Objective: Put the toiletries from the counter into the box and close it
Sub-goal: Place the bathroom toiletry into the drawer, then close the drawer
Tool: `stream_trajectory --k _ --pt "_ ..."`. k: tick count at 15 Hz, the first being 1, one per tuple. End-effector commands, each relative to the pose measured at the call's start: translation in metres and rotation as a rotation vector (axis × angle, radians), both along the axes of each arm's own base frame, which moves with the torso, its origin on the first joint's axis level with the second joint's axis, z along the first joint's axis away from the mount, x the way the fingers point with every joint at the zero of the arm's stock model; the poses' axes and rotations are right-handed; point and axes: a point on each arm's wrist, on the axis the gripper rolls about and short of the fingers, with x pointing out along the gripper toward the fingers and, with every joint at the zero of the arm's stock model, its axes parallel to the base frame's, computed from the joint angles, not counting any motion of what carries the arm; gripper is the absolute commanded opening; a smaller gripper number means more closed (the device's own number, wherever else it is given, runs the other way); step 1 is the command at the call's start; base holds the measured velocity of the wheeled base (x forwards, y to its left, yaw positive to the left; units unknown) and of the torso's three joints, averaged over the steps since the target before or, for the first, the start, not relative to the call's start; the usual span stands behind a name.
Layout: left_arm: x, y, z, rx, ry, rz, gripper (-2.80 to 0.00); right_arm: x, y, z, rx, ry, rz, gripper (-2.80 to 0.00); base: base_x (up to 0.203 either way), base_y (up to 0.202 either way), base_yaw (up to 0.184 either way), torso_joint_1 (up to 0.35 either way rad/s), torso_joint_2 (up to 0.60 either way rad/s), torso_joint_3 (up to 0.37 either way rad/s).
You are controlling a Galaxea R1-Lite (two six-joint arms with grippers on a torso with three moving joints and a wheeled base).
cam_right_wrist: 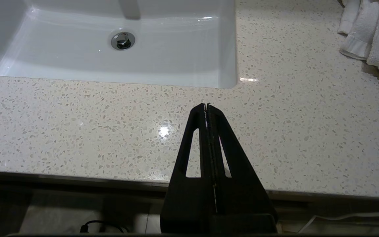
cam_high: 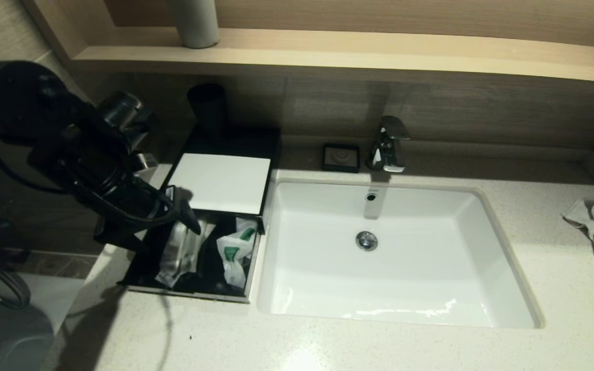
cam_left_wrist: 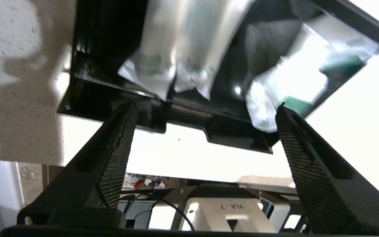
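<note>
Left hand (cam_left_wrist: 206,112) wide open, empty, over drawer (cam_left_wrist: 163,108).

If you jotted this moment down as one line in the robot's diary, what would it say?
left pincer: open above drawer | toiletries: in box drawer | drawer: open | right pincer: shut, parked by sink

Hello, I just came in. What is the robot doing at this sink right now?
The robot is packing toiletries into a low black box with a white top panel beside the white sink basin. Its pulled-out front drawer holds several translucent white plastic sachets with green labels. The left gripper hangs over the drawer's front edge, jaws wide apart and empty. The right gripper is parked shut above the speckled stone counter. The drawer is not yet closed.
</note>
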Motion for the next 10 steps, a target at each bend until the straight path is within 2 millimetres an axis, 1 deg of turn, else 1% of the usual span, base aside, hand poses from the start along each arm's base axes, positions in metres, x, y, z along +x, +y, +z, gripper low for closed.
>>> stream_trajectory --k 1,3,4,10 --pt "-0.020 0.001 0.013 -0.009 -0.032 -0.011 0.00 0.000 0.000 0.000 0.000 0.000 0.000 -2.80 0.000 0.000 0.000 0.000 0.00 0.000" --pt "-0.031 0.003 0.015 -0.008 -0.033 -0.015 0.00 0.000 0.000 0.000 0.000 0.001 0.000 -2.80 0.000 0.000 0.000 0.000 0.00 0.000" --pt "-0.037 0.004 0.014 -0.005 -0.026 -0.020 -2.80 0.000 0.000 0.000 0.000 0.000 0.000 -2.80 0.000 0.000 0.000 0.000 0.00 0.000" --pt "-0.060 0.010 -0.007 0.034 0.049 -0.028 -2.80 0.000 0.000 0.000 0.000 0.000 0.000 -2.80 0.000 0.000 0.000 0.000 0.00 0.000"
